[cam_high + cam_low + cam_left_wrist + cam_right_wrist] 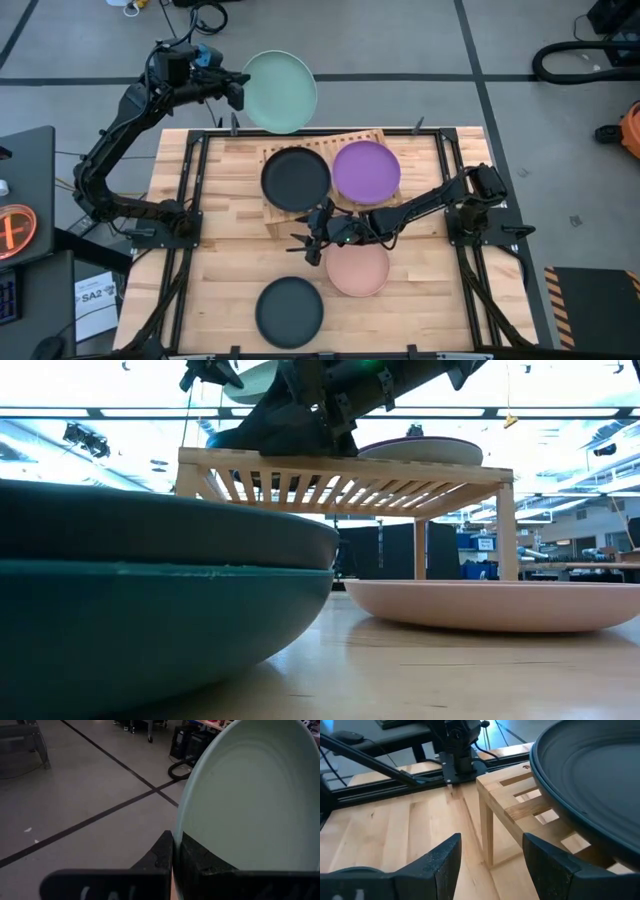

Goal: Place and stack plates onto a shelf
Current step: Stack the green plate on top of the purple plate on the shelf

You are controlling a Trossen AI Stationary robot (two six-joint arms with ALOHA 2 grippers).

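My left gripper [240, 90] is shut on the mint green plate [281, 91], which it holds in the air past the table's far edge. The shelf [352, 140] carries the charcoal plate [295, 178] and the purple plate [366, 172] side by side, each resting on its base. My right gripper [308, 238] is open and hangs beside the shelf's near-left corner, just short of the charcoal plate [590, 765]. The shelf's corner leg [487, 835] shows ahead between its fingers. The salmon pink plate [358, 268] lies flat on the table. My left gripper pinches the mint green plate's rim [181, 827] between its two fingers, one finger [162, 851] on each face. It comes at the plate from the table's left side. The plate is lifted clear, above the floor beyond the far edge.
Near the table's near edge a second charcoal plate [150, 525] rests on a dark teal plate [150, 620], a stack that shows as one dark plate [290, 312] from above. Black frame rails [190, 200] run along the table's left and right sides.
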